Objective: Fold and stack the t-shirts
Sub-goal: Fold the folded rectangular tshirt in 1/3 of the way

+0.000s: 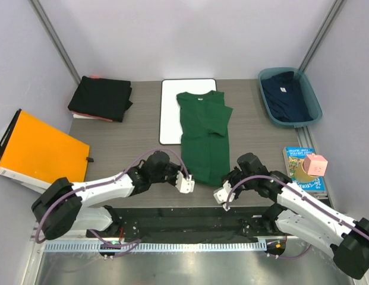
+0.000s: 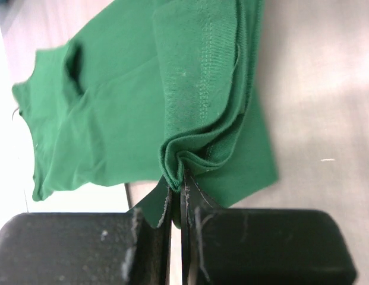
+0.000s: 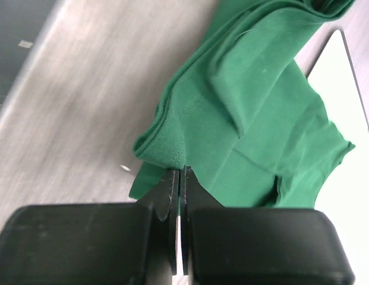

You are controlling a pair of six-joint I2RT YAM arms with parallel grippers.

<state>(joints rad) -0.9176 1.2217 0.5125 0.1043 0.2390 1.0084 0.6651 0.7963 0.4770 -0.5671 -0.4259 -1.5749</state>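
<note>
- The dark green t-shirt [image 1: 202,133] is lying lengthwise on the worktop [image 1: 249,133], running away from both grippers. Its sleeves are already tucked inward and its collar end is farthest from them.
- The left gripper [image 2: 183,184] is clenching the bunched hem corner on its side. The right gripper [image 3: 180,175] is pinching the opposite hem corner, its jaws tight on the cloth.
- Judging by this, the narrowing folds look done. Carrying the hem toward the collar, and then stacking, appear to be what is left for this shirt.
- Black folded t-shirts [image 1: 101,98] are sitting in a pile well beyond the left gripper, off to its outer side, so some of the work seems finished.
- A navy t-shirt [image 1: 285,95] is waiting unfolded in a teal bin [image 1: 309,113], far beyond the right gripper.
- A white board [image 1: 170,113] is lying partly under the green shirt's left edge, ahead of the left gripper.
- An orange folder [image 1: 44,148] is leaning out beyond the left arm. A book [image 1: 296,155] with a pink block [image 1: 317,164] on it is resting just outside the right arm.
- The worktop is showing grey woodgrain, and pale plain walls [image 1: 172,35] are enclosing it on three sides.
</note>
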